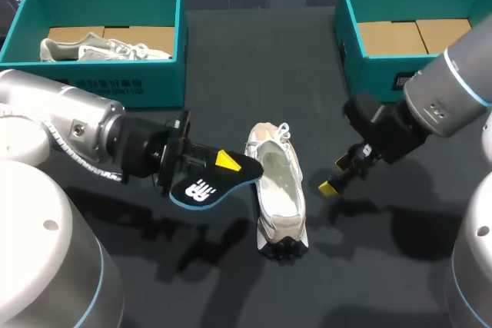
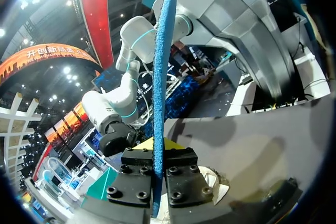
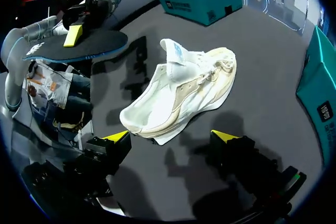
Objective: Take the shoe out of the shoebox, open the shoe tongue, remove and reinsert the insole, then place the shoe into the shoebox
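A white and beige shoe (image 1: 278, 188) lies on the dark table, toe toward the back edge, its tongue pulled up. My left gripper (image 1: 224, 164) is shut on a black insole (image 1: 201, 188) with a blue rim, held flat just left of the shoe's opening. In the left wrist view the insole (image 2: 163, 77) stands edge-on, clamped in the gripper (image 2: 159, 153). To the right of the shoe my right gripper (image 1: 338, 174) hangs open and holds nothing. In the right wrist view the shoe (image 3: 181, 95) lies ahead of that gripper (image 3: 170, 136), with the insole (image 3: 79, 45) beyond it.
A teal shoebox (image 1: 31, 13) at the back left holds another pale shoe (image 1: 100, 48). A second teal shoebox (image 1: 350, 28) at the back right shows only its cardboard floor. Bare table lies in front of the shoe.
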